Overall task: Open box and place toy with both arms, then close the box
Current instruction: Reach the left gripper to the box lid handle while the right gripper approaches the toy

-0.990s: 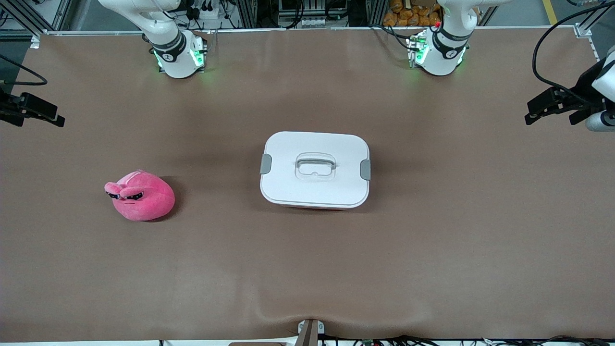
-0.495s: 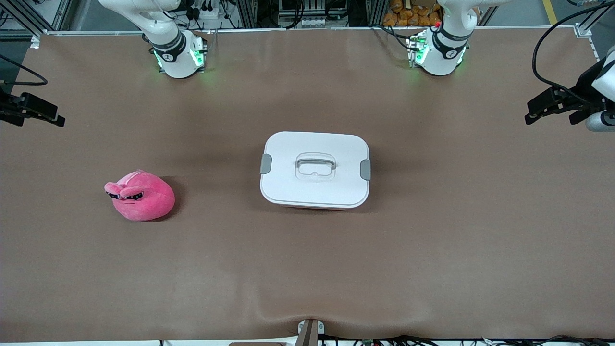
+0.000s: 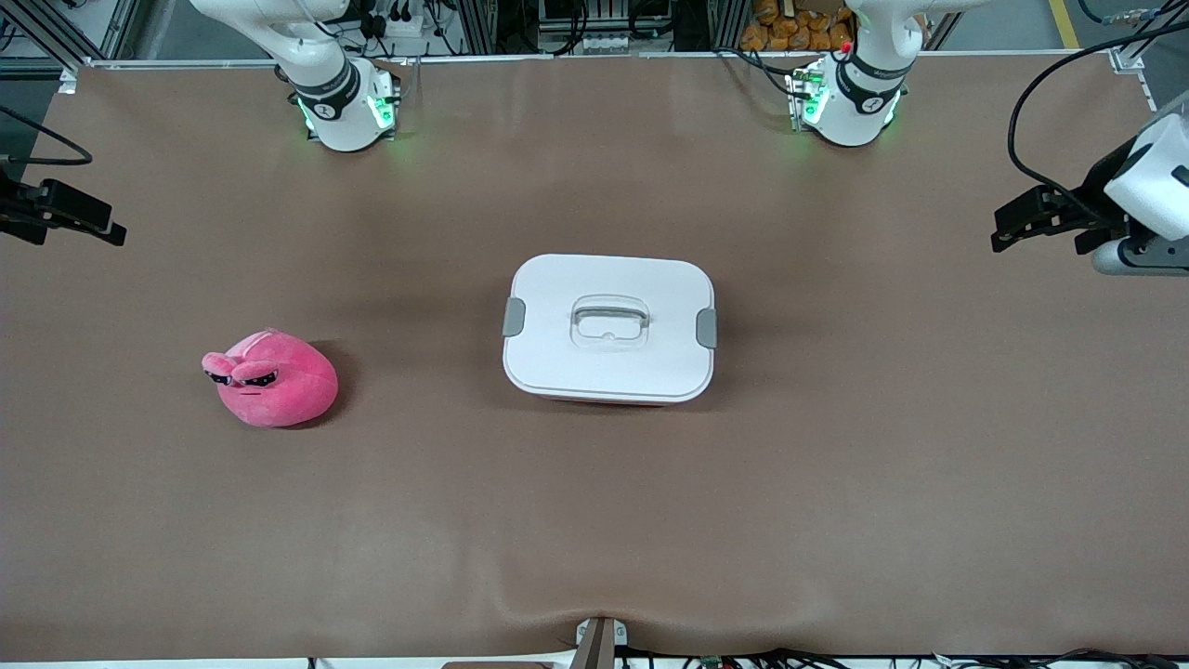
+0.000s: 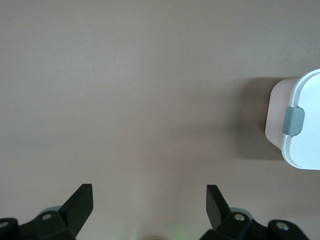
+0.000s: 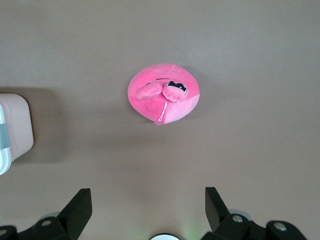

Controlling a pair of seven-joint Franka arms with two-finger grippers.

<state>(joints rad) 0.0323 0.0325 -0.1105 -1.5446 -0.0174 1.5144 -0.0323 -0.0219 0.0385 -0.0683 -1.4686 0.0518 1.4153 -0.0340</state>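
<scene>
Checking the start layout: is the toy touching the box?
Apart. The front view shows the toy and the box with bare table between them.

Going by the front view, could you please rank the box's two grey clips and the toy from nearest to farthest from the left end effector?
From the left end effector, open over the table's left-arm end:
1. Clip on the box's left-arm side.
2. Other clip, on its right-arm side.
3. Toy, toward the right arm's end.

A robotics lab: two arm bases (image 3: 344, 111) bolted to a brown-covered table (image 3: 594, 520), aluminium framing and cables (image 3: 576, 28) along the frame's top.
</scene>
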